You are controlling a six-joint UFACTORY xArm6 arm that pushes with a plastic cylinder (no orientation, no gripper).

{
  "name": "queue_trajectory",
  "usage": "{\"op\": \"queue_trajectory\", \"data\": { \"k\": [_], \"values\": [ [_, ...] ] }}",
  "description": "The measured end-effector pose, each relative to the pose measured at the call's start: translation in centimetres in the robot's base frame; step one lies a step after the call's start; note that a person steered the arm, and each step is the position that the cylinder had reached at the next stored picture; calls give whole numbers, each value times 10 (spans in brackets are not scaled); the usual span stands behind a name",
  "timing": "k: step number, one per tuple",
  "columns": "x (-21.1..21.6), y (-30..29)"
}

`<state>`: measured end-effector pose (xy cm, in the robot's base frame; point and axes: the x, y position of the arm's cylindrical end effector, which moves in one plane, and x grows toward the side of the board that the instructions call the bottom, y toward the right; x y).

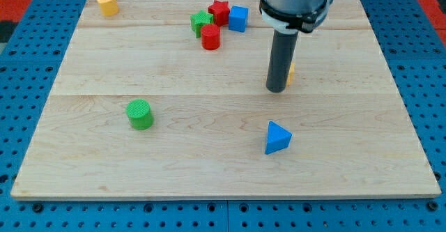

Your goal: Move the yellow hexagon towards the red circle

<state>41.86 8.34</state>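
Observation:
The yellow hexagon point(291, 72) is mostly hidden behind my rod; only a thin yellow edge shows on the rod's right side. My tip point(276, 90) rests on the board at the hexagon's near side. The red circle point(211, 37) stands up and to the left of the tip, near the view's top, touching the green star point(201, 21).
A red star point(219, 11) and a blue cube point(238, 18) sit beside the red circle. A yellow heart point(106, 4) is at the top left. A green circle point(140, 113) is at the lower left. A blue triangle point(277, 138) lies below the tip.

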Motion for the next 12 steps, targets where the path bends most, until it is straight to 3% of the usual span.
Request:
{"op": "queue_trajectory", "data": {
  "k": [5,8,12],
  "values": [
    [-34,71],
    [-47,12],
    [-122,-45]
  ]
}}
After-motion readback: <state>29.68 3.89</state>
